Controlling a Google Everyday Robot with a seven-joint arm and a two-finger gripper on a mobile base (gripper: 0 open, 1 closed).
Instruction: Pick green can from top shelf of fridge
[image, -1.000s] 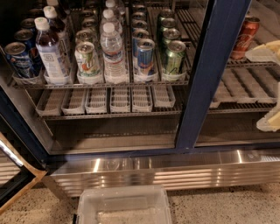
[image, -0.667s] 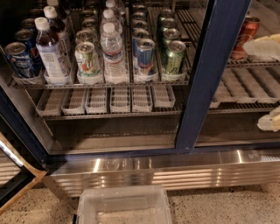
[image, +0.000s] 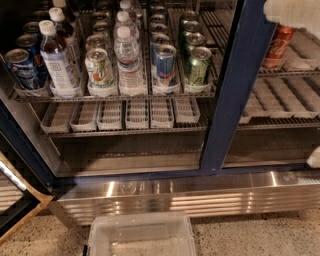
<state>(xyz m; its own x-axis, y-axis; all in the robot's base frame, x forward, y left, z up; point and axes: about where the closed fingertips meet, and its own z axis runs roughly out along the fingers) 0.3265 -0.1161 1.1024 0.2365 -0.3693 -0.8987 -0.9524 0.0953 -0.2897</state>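
We see the mottled green can fronting its clear plastic lane, grey wire top shelf, pale smooth claw upper right, open or closed we cannot tell

The gripper hangs at the upper right. Left of and below it, the top shelf holds a red can nearest, then the green can, blue-silver can, bottle, white can.
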